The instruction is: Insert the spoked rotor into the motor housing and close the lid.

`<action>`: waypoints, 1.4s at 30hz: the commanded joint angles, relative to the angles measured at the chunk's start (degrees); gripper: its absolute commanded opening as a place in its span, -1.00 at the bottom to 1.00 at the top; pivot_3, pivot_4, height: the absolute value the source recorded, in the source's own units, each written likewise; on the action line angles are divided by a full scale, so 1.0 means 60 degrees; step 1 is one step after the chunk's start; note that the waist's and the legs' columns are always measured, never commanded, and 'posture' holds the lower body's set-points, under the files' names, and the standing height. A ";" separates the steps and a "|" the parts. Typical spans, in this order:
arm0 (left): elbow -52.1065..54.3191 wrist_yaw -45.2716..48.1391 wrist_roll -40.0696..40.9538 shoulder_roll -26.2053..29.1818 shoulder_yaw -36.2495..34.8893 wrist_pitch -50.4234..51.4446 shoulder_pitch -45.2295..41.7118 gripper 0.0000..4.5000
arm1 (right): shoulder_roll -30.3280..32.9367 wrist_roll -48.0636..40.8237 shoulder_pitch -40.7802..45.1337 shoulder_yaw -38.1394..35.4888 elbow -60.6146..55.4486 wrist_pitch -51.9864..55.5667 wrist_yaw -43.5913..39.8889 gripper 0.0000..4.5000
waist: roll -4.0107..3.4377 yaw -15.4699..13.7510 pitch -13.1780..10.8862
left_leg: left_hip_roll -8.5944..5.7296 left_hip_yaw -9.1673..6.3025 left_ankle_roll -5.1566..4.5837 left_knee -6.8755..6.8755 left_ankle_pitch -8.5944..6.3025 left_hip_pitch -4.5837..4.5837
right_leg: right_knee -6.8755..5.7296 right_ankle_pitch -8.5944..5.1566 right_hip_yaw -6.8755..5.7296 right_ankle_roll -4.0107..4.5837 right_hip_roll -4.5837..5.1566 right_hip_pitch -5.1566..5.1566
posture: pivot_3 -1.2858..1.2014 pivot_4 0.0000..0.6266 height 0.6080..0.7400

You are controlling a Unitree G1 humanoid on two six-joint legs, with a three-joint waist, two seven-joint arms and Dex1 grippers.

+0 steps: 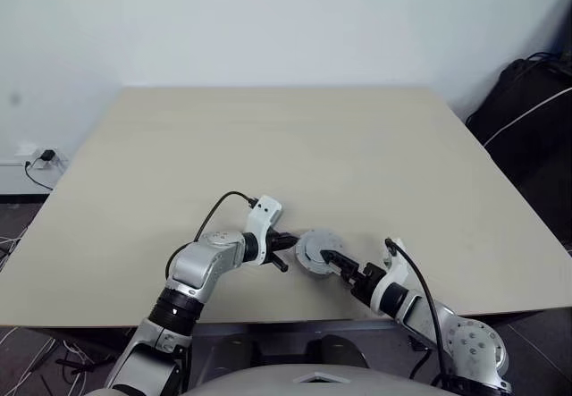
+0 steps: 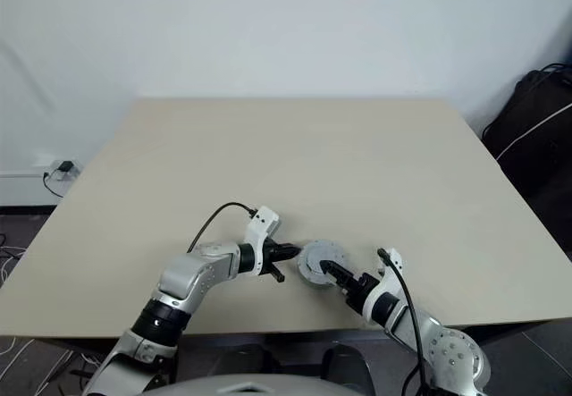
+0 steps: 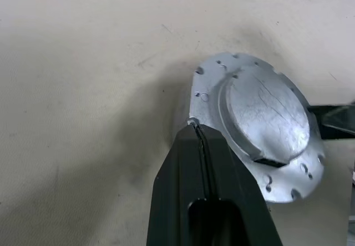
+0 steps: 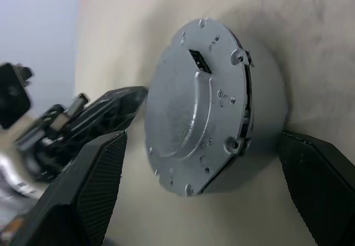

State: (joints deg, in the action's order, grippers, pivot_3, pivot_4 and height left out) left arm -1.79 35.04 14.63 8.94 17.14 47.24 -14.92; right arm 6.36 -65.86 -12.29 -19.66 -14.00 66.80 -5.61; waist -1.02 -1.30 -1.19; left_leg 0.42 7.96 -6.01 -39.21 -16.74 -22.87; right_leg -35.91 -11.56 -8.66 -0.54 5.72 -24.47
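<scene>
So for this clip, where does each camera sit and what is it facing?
Head stereo pair: above, looking down over the table; both arms show.
Left wrist: along the shut left gripper, tips at the lid rim.
Right wrist: along the open right gripper, fingers either side of the motor housing, lid on it.
Shared: the lid.

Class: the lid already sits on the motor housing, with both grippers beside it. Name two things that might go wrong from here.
1. The lid looks tilted on the motor housing; pressing may jam it.
2. The shut left gripper touches the lid's rim and may push it off while the right gripper straddles it, open.
</scene>
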 commanded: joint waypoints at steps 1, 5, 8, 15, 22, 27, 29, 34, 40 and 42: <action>0.0361 0.0139 0.0156 -0.0070 0.0164 0.0004 -0.0085 -1.00 | -0.0265 -0.1186 0.0241 -0.0136 -0.0074 0.0057 0.0017 0.99 | -0.0006 0.0047 -0.0004 | 0.0001 0.0000 0.0000 0.0001 0.0000 0.0000 | -0.0001 0.0000 0.0000 0.0001 -0.0001 -0.0001 | 0.03 -1.00 1.00; 0.0371 0.0129 0.0140 -0.0068 0.0161 0.0014 -0.0082 -1.00 | -0.0376 -0.1467 0.0287 -0.0202 0.0024 -0.0106 0.0322 0.74 | -0.0021 0.0075 -0.0015 | 0.0002 0.0000 -0.0037 0.0002 -0.0022 0.0000 | -0.0001 0.0000 0.0000 0.0000 -0.0002 -0.0002 | 0.03 -1.00 1.00; 0.0377 0.0123 0.0112 -0.0073 0.0149 0.0020 -0.0072 -1.00 | -0.0385 -0.1439 0.0252 -0.0118 0.0052 -0.0162 0.0446 0.30 | -0.0028 0.0077 -0.0019 | 0.0002 0.0002 -0.0034 0.0002 -0.0020 -0.0001 | -0.0001 0.0000 0.0001 0.0000 -0.0002 -0.0002 | 0.03 -1.00 1.00; 0.0351 0.0103 0.0082 -0.0081 0.0125 -0.0003 -0.0069 -1.00 | -0.0315 -0.1355 0.0142 0.0091 0.0003 -0.0252 0.0586 -0.46 | -0.0041 0.0098 -0.0020 | 0.0003 0.0002 -0.0017 0.0001 -0.0010 0.0002 | -0.0001 0.0000 0.0003 -0.0001 -0.0005 -0.0001 | 0.03 -1.00 1.00; 0.0362 0.0045 0.0091 -0.0108 0.0051 -0.0046 -0.0048 -1.00 | -0.0125 -0.1377 -0.0035 0.0237 -0.0037 -0.0248 0.0717 -0.46 | -0.0044 0.0099 -0.0018 | 0.0004 0.0002 -0.0034 0.0002 -0.0020 0.0002 | -0.0001 0.0001 0.0004 -0.0002 -0.0005 -0.0001 | 0.03 -1.00 1.00; 0.0647 -0.0411 0.0088 -0.0262 -0.0392 -0.0256 0.0259 -1.00 | -0.0150 -0.1565 -0.0182 0.0311 -0.0177 -0.0365 0.0917 -0.46 | -0.0045 0.0099 -0.0018 | 0.0004 0.0002 -0.0034 0.0003 -0.0020 0.0002 | -0.0001 0.0001 0.0006 -0.0002 -0.0005 -0.0002 | 0.03 -1.00 1.00; 0.0796 -0.1578 0.0171 -0.0980 -0.1519 -0.1295 0.0654 -1.00 | -0.0300 -0.1810 -0.0255 0.0211 -0.0253 -0.0577 0.0964 -0.46 | -0.0042 0.0102 -0.0021 | 0.0005 0.0002 -0.0035 0.0008 -0.0021 0.0002 | 0.0001 0.0001 0.0010 -0.0002 -0.0005 -0.0004 | 0.03 -1.00 1.00; 0.1552 -0.2787 0.0538 -0.1882 -0.2746 -0.1917 0.1692 -1.00 | -0.0663 -0.2468 -0.0237 0.0163 -0.0461 -0.1117 0.1085 -0.46 | -0.0039 0.0115 -0.0040 | 0.0009 0.0002 -0.0038 0.0015 -0.0023 -0.0004 | 0.0002 -0.0001 0.0008 0.0000 -0.0006 -0.0013 | 0.03 -1.00 1.00; 0.2404 -0.3009 0.3574 -0.2883 -0.4485 -0.0417 0.2806 -1.00 | -0.0813 -0.3170 0.0293 0.0299 -0.0527 -0.1621 0.1209 -0.47 | -0.0042 0.0103 -0.0093 | 0.0010 0.0002 -0.0042 0.0009 -0.0024 -0.0011 | 0.0004 -0.0002 0.0001 -0.0002 -0.0010 -0.0015 | 0.03 -1.00 1.00; 0.2577 -0.3205 0.4675 -0.3155 -0.4958 -0.0101 0.3040 -1.00 | -0.0795 -0.3336 0.0462 0.0373 -0.0466 -0.1707 0.1271 -0.47 | -0.0036 0.0096 -0.0101 | 0.0009 0.0002 -0.0044 0.0007 -0.0026 -0.0013 | 0.0010 0.0000 0.0003 -0.0006 -0.0009 -0.0013 | 0.03 -1.00 1.00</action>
State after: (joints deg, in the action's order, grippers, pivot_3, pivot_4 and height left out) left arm 10.02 16.38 36.01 -4.20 -11.04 45.10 3.24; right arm 1.91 -82.28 -11.46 -17.73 -14.00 57.91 2.74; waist -1.24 -0.73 -1.80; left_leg 0.47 7.97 -6.29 -39.16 -16.90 -22.95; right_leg -35.83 -11.56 -8.64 -0.58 5.67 -24.53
